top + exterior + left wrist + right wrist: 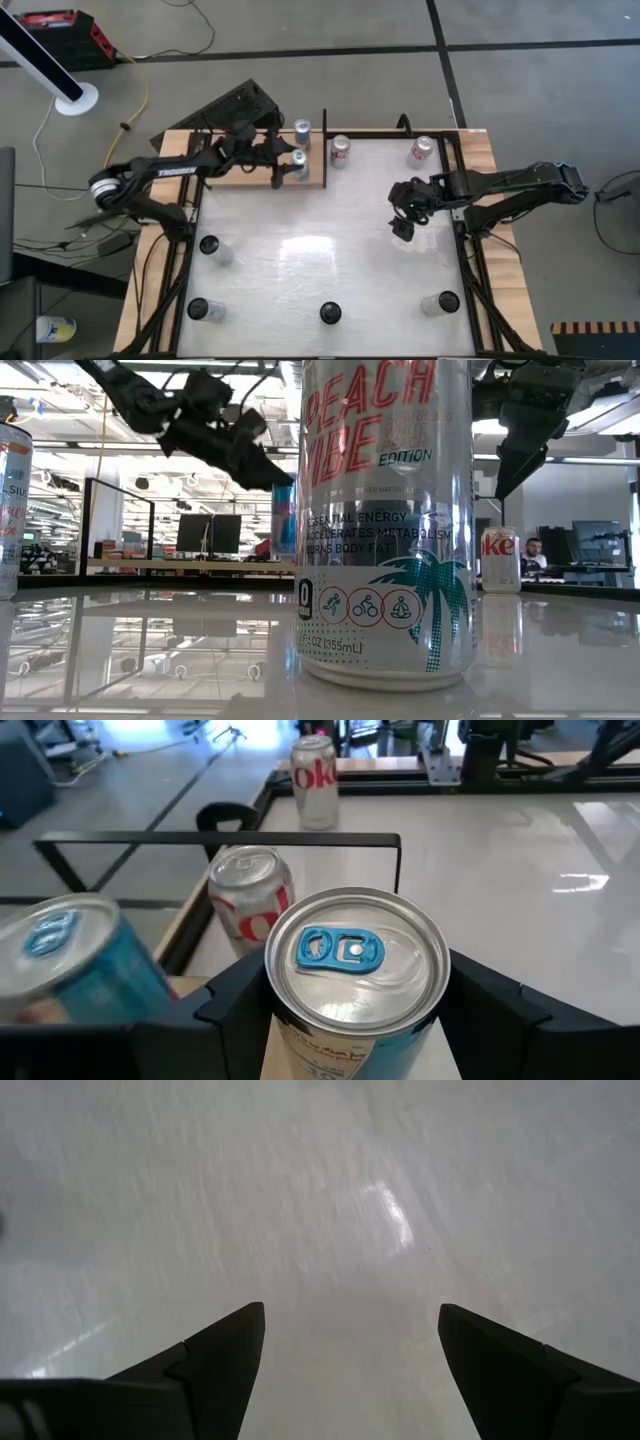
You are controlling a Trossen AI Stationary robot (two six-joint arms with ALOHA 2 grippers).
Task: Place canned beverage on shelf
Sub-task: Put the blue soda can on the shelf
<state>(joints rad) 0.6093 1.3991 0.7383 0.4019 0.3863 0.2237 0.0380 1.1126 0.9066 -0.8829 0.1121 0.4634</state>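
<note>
The shelf (250, 178) is a light-wood plank with thin black uprights at the table's far left. My left gripper (297, 166) reaches over its right end and is shut on a silver can with a blue tab (355, 970). A second blue-tab can (70, 960) stands close beside it, also seen in the high view (302, 130). My right gripper (403, 226) hangs open and empty over the bare white tabletop (330, 1200) at the right. My left gripper pinches the can's side wall just below its top rim (278, 1005) between its two fingers (235, 995), one on each side. The can stands upright with its top up, over the shelf's wood (275, 1050). Whether its base rests on the plank I cannot tell.
Two Coke cans (341, 150) (422, 150) stand on the tabletop by the far edge. Several cans (208, 245) (330, 313) (440, 303) stand near the left and front edges; one (385, 520) fills the low view. The shelf's black frame (220, 840) stands beyond the held can.
</note>
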